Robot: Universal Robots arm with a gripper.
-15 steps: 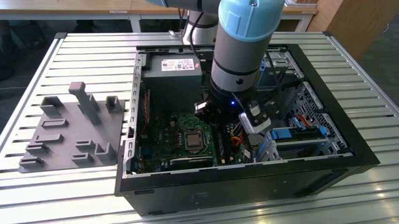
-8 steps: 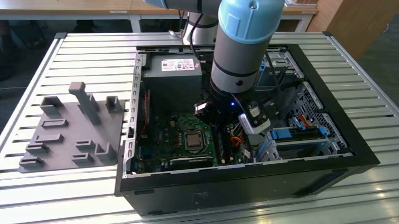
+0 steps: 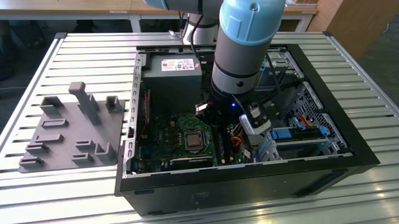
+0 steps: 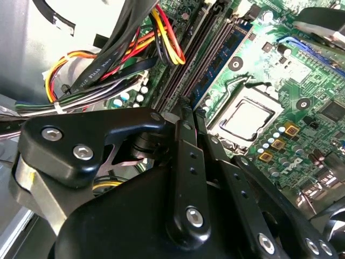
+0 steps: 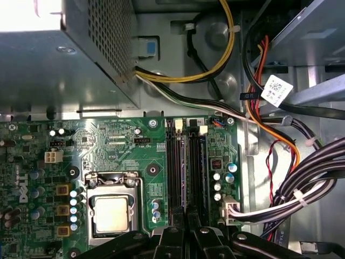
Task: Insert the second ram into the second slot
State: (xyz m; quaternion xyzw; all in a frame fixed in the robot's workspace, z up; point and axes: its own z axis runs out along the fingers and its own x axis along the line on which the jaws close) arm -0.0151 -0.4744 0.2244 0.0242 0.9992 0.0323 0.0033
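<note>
The end effector sits low inside the case, over the memory slots; whether it is clamped on anything I cannot tell. The second ram stands on edge among those slots, in line with its tip. It is likely light, stiff and brittle: hold its long edges and press squarely. Loose cables crowd one side. In the exterior view the power supply walls eleven o'clock, the drive-bay bracket three.

slatted metal bench with two loads
an open black computer case sits centre right; a grey holder plate lies at left.
</note>
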